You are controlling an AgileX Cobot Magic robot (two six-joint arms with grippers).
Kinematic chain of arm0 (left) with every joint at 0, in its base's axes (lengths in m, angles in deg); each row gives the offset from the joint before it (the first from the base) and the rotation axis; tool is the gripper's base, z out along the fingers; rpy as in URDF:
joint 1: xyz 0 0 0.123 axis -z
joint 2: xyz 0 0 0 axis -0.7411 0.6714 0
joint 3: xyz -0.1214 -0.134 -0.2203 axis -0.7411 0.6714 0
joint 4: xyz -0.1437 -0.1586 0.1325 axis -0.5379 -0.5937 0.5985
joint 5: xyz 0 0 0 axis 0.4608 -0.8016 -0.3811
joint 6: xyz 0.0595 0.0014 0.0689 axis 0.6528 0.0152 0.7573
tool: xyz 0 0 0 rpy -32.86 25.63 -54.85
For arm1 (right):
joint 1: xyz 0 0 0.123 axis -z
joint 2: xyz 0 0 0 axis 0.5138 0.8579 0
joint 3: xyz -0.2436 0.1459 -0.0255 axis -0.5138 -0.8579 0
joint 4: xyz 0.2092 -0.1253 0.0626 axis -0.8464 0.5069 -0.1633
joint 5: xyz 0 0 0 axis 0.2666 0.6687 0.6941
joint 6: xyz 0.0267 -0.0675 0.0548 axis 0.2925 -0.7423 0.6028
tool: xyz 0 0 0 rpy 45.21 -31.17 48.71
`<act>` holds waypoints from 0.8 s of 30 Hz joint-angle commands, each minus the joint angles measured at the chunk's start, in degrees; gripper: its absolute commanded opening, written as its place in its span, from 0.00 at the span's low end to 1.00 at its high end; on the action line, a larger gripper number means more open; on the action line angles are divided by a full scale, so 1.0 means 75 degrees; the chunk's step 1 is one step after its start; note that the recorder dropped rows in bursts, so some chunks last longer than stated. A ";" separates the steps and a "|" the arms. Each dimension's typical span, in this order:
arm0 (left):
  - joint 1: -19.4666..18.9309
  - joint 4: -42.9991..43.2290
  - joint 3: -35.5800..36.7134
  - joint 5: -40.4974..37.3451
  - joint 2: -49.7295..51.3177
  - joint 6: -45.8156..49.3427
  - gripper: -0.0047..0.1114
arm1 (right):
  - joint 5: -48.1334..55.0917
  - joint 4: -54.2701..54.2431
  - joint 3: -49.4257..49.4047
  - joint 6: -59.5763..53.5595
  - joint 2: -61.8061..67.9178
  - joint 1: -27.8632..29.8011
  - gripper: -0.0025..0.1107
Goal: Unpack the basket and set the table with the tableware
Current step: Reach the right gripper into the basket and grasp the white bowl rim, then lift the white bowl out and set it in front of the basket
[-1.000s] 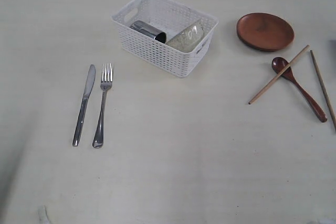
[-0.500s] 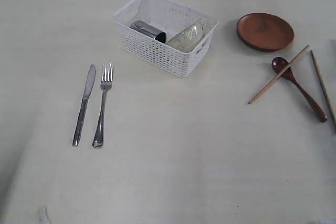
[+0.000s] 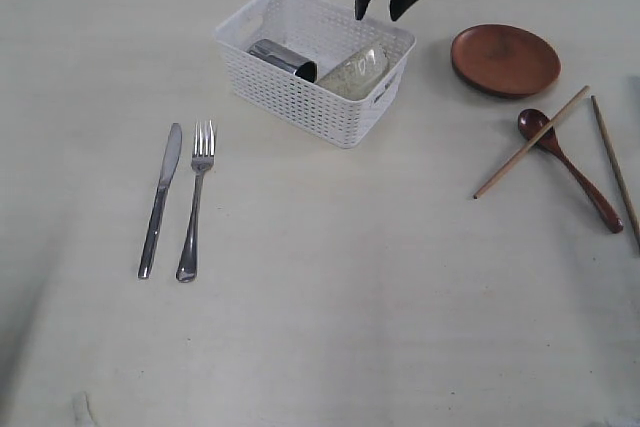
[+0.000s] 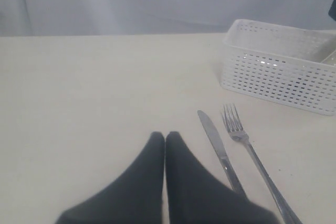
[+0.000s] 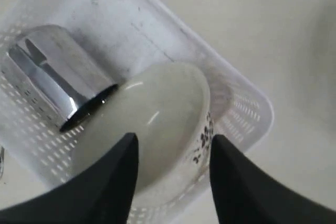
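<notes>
The white grid-walled basket (image 3: 300, 97) on the table (image 3: 330, 297) is best entered straight down by the right gripper (image 3: 381, 9), which hangs about half open and empty above it, so that the bowl's raised wall is straddled clear of the basket's side. The pale off-white bowl (image 3: 355, 72) is seen tipped on its side inside, just beside the lying steel cup (image 3: 282, 57).

The white rectangular plastic basket (image 3: 300, 102) has grid-perforated walls; the flat tabletop (image 3: 350, 327) is pale cream with faint wood grain. The round wooden plate (image 3: 504, 59) and wooden spoon (image 3: 580, 182) are red-brown, and the steel knife (image 3: 160, 202), steel fork (image 3: 195, 204) and cylindrical steel cup (image 3: 280, 55) are bright silver. The glossy off-white bowl (image 5: 157, 119) carries small dark printed marks near its rim.
</notes>
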 commanded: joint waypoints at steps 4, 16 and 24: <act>0.0058 0.0013 0.0025 0.0013 -0.0025 -0.0023 0.04 | 0.0036 0.0127 -0.0854 -0.0074 -0.0534 0.0025 0.39; 0.0058 0.0013 0.0025 0.0013 -0.0025 -0.0023 0.04 | 0.0036 -0.0345 -0.0827 0.0772 -0.0043 0.0025 0.39; 0.0058 0.0013 0.0025 0.0013 -0.0025 -0.0006 0.04 | -0.0018 -0.0575 -0.0827 0.0921 0.0296 0.0025 0.34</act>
